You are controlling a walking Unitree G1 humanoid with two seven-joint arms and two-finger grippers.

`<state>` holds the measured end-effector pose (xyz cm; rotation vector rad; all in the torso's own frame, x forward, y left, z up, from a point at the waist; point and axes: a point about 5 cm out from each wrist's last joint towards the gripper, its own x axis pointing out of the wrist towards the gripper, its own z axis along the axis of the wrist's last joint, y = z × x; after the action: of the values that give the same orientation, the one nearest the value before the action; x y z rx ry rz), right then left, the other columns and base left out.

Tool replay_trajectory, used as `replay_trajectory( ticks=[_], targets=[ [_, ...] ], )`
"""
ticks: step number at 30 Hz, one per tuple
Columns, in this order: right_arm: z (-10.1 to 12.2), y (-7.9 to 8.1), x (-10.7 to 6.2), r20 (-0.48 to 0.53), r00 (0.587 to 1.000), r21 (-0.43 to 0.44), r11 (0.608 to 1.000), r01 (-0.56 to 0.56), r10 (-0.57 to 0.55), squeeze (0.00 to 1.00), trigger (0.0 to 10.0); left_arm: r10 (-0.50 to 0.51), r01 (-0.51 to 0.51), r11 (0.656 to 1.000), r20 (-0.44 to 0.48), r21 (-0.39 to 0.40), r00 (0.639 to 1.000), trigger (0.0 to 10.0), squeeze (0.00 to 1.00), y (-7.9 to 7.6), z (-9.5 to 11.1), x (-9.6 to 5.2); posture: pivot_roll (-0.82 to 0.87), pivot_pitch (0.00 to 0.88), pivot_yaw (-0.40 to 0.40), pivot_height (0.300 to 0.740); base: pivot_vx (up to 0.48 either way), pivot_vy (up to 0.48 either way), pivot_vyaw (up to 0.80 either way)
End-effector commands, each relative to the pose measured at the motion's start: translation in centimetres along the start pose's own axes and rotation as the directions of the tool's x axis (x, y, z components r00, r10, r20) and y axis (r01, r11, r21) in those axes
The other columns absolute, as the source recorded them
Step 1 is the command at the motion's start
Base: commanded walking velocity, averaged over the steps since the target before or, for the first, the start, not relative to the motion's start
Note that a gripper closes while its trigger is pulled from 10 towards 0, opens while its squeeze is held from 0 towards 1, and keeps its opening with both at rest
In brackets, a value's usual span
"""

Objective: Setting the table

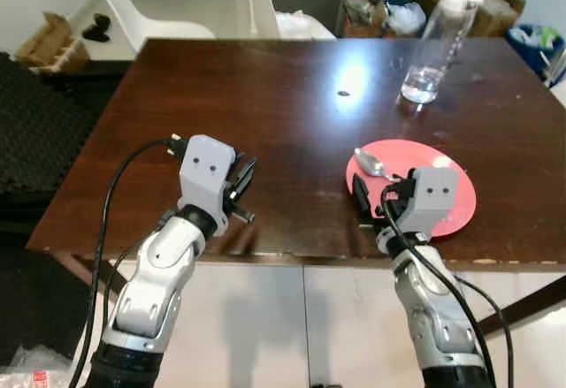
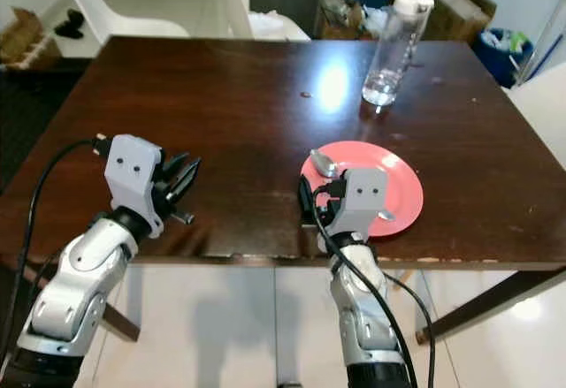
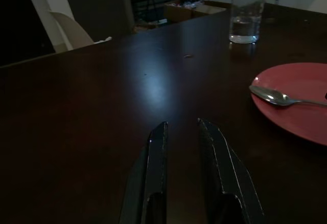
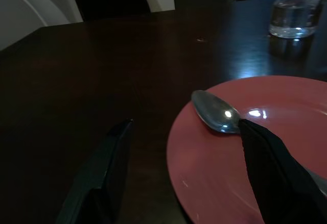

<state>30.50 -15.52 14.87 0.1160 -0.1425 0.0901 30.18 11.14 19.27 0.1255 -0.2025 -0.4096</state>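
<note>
The right gripper [image 4: 179,168] hovers at the near-left rim of the red plate [image 1: 442,171], its fingers spread wide apart and empty. The spoon [image 4: 217,113] lies on the plate's left part, bowl toward the far left; one finger [image 4: 278,163] overlaps its handle, the other [image 4: 104,173] stands over the table [image 1: 265,96]. To lift the spoon cleanly, the fingers should straddle the handle and close low. The left gripper [image 3: 186,173] moves above the table's near edge, fingers slightly parted, empty. The water bottle [image 1: 438,39] stands far beyond.
</note>
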Motion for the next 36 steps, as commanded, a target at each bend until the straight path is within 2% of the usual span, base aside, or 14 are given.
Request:
replay_trajectory(
  ticks=[1,10,36],
  targets=[
    [-0.46,-0.07,-0.31,-0.016,1.0,-0.007,1.0,0.005,-0.005,0.0,10.0,-0.004,0.004,1.0,-0.02,0.001,1.0,10.0,0.0,-0.2,-0.48,-0.12,-0.05,0.051,0.076,0.74,0.0,0.0,0.0],
    [-0.49,-0.13,-0.37,-0.018,1.0,-0.008,1.0,0.005,-0.005,0.0,10.0,-0.005,0.006,1.0,-0.024,0.007,1.0,10.0,0.0,-0.22,-0.49,-0.22,-0.05,0.054,0.075,0.74,0.0,0.0,0.0],
    [-0.65,-0.04,-0.56,-0.026,1.0,-0.006,1.0,0.005,-0.005,0.0,10.0,0.01,-0.01,1.0,-0.034,-0.002,0.999,10.0,0.0,0.01,-0.68,-0.26,-0.05,0.064,0.078,0.74,0.0,-0.338,0.0]
  ],
)
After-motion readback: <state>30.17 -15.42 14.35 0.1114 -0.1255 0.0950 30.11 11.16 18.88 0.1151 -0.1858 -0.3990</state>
